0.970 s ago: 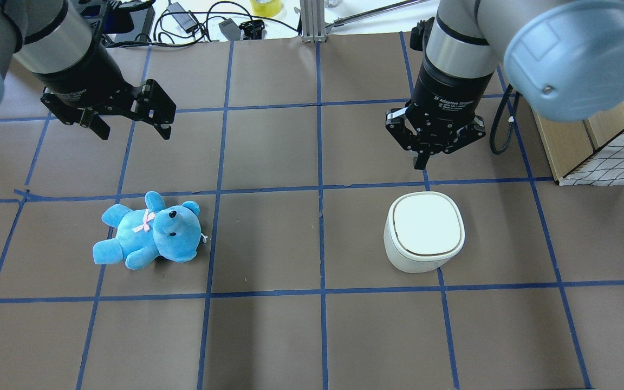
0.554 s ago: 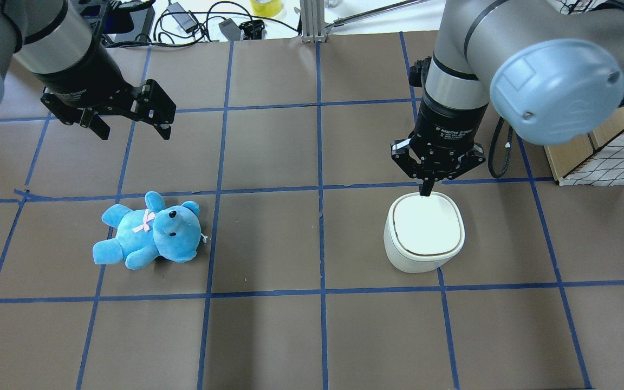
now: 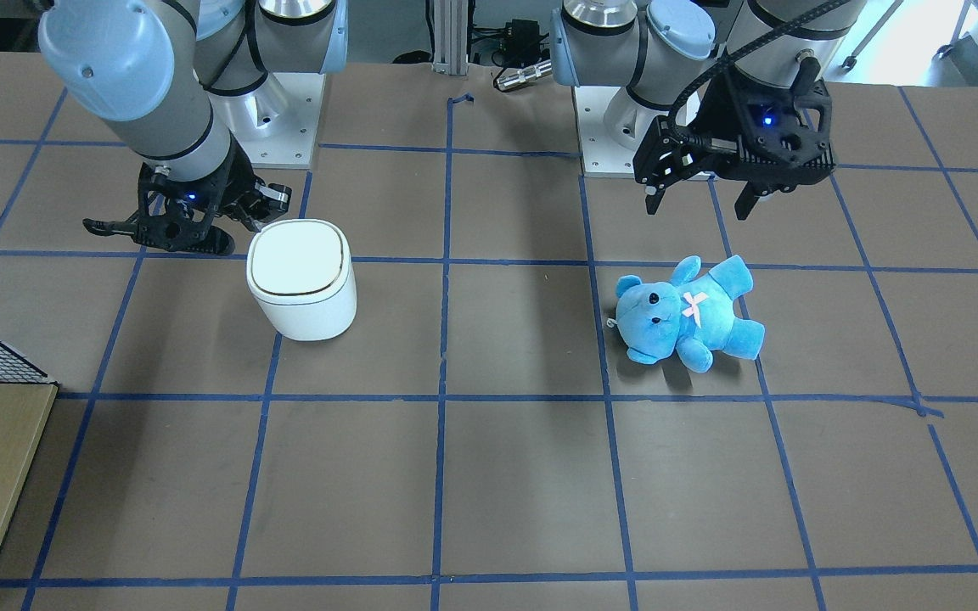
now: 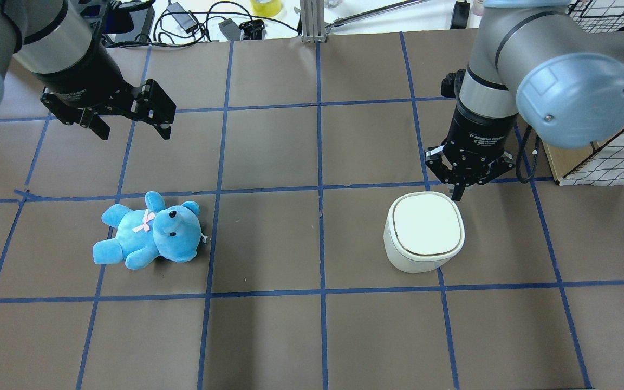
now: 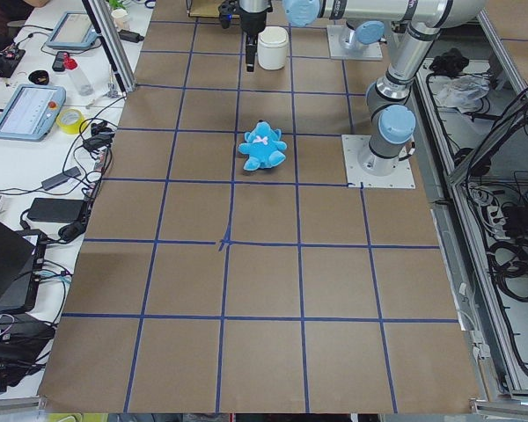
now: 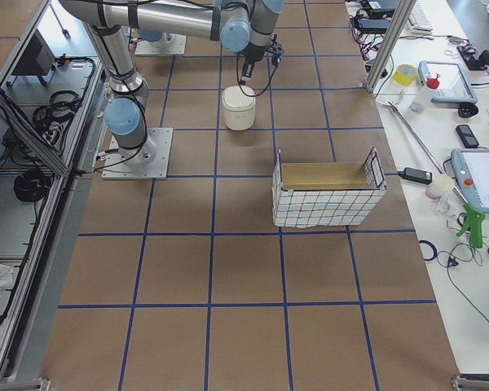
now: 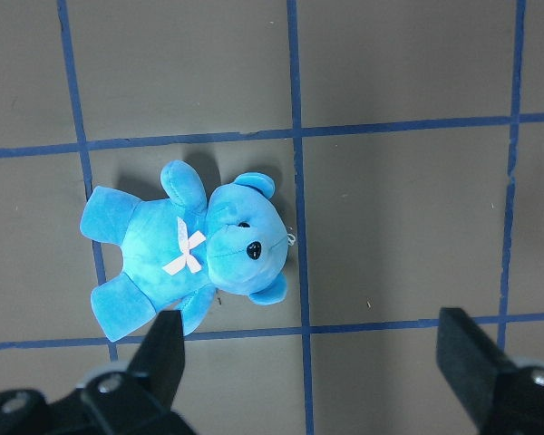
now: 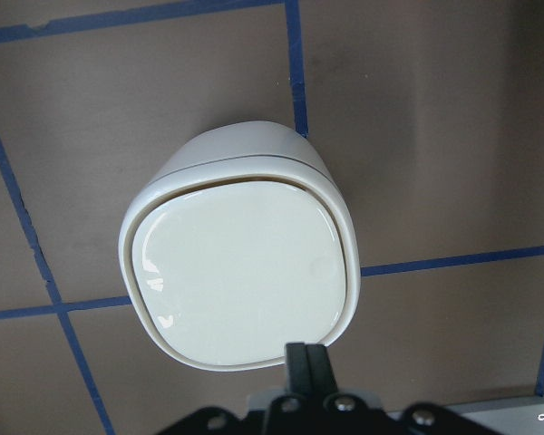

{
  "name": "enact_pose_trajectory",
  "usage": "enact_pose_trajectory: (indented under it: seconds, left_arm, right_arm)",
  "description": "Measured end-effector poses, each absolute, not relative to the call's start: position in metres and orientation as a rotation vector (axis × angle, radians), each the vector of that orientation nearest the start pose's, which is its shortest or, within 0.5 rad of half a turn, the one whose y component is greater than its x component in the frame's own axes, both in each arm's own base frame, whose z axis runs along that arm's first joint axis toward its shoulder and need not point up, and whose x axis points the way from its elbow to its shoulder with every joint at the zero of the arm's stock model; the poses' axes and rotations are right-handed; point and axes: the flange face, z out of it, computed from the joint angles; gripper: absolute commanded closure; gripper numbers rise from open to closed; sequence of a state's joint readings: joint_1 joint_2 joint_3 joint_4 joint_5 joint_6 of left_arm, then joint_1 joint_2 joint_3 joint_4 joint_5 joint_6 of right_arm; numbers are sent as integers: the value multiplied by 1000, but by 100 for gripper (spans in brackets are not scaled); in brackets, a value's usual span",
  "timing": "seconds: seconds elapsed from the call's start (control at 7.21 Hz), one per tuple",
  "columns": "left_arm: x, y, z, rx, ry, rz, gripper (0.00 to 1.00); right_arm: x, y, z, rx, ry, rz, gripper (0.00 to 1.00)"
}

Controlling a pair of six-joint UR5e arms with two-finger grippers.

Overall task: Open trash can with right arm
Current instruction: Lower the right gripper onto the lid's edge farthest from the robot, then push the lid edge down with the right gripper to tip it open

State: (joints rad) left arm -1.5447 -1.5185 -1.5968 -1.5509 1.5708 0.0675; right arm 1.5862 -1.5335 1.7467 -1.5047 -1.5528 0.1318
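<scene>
Right wrist-mounted view: the right arm's black two-finger claw (image 8: 306,355) is pinched shut, empty, tips over the rim of the small white rounded-square plastic trash can (image 8: 245,145) directly ahead. It has slid from mid-edge toward a corner; the lid (image 8: 240,276) stays down, so opening likely remains. Far off, the left claw (image 4: 133,129) hangs spread.

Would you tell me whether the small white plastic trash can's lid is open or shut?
Shut. The small white rounded-square plastic trash can stands upright, its flip lid lying flat and flush within the rim.
</scene>
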Motion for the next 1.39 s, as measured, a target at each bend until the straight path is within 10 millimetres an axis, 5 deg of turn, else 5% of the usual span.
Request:
enact_pose_trajectory:
  seconds: [0.69,1.39]
  left_arm:
    - [-121,-477,502,65,3138,-72,0]
    - [-121,-477,502,65,3138,-72,0]
  right_arm:
    - [144,-448,335,186,3036,554,100]
    - [145,-459,326,197,3044,456,100]
